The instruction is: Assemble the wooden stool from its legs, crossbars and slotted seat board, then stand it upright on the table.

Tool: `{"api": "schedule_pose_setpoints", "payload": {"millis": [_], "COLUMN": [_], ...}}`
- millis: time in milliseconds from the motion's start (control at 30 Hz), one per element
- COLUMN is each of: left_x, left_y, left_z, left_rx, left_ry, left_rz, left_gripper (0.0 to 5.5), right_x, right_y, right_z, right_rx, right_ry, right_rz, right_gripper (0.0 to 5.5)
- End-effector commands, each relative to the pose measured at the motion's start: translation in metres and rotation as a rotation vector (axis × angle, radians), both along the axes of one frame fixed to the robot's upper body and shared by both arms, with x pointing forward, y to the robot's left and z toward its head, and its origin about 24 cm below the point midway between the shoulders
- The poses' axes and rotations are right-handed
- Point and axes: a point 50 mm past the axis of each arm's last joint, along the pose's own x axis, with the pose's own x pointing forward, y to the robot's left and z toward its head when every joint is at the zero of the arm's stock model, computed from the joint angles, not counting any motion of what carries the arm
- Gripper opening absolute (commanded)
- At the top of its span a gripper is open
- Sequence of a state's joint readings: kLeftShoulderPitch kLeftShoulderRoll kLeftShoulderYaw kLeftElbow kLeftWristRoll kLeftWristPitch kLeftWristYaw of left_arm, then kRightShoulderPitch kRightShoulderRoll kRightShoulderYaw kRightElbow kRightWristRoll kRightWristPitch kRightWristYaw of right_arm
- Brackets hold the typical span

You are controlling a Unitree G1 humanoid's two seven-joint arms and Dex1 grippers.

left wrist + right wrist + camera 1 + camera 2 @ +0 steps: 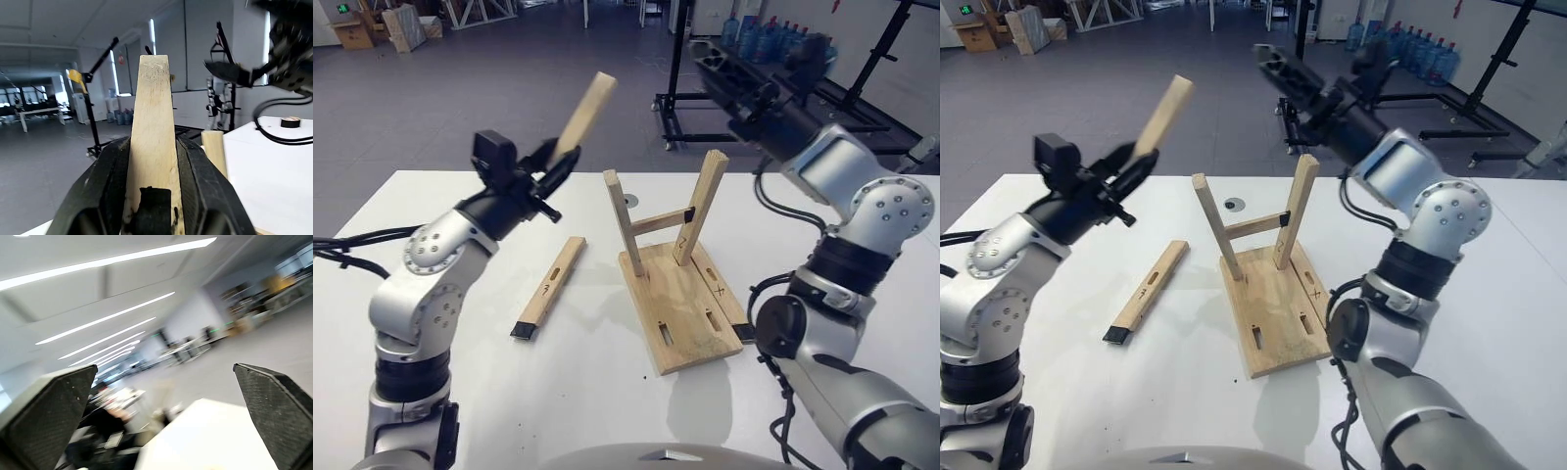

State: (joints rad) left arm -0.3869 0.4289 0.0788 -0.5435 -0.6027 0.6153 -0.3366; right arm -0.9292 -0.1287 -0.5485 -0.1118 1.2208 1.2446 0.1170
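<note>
since the seat board lies slots-up just beyond it, the left gripper clamps a crossbar aloft, likely ready for slotting; the right gripper gapes wide, empty.

left pincer clamped, right pincer spread

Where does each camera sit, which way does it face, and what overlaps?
Left eye view: on the head, looking forward-down at the table; both arms show, left gripper clamping a wooden crossbar.
Right eye view: same head, same scene; right gripper raised, open.
Left wrist view: looks along the wooden crossbar into the room; own fingers flank it.
Right wrist view: faces ceiling lights; own fingers apart.
Shared: eyes and left wrist all show the wooden crossbar and right gripper.
</note>
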Motion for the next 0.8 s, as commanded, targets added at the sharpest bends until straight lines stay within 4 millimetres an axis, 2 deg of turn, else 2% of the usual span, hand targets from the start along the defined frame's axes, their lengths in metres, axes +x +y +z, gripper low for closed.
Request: {"api": "schedule_pose_setpoints", "payload": {"millis": [33, 167, 533, 800], "left_x": [0.005, 0.007, 0.007, 0.006], "left_y": [-0.003, -0.005, -0.015, -0.02], "left_z": [0.005, 0.002, -0.005, -0.006], "left_rx": [-0.026, -0.033, -0.004, 0.005], "left_ry": [0.003, 0.016, 0.029, 0.026], "left_rz": [0.003, 0.002, -0.022, -0.03], "left_gripper": [1.28, 1.28, 1.28, 1.28], "right_x": [0.0, 0.009, 0.013, 0.019], "right_y": [0.015, 0.024, 0.06, 0.065], "right_z": [-0.017, -0.032, -0.023, -0.023], "right_rx": [0.039, 0.096, 0.175, 0.185], "right_ry": [0.119, 0.266, 0.372, 0.39], "right_rz": [0.012, -0.043, 0.027, -0.02], "right_gripper": [5.13, 5.13, 5.13, 5.13]}}
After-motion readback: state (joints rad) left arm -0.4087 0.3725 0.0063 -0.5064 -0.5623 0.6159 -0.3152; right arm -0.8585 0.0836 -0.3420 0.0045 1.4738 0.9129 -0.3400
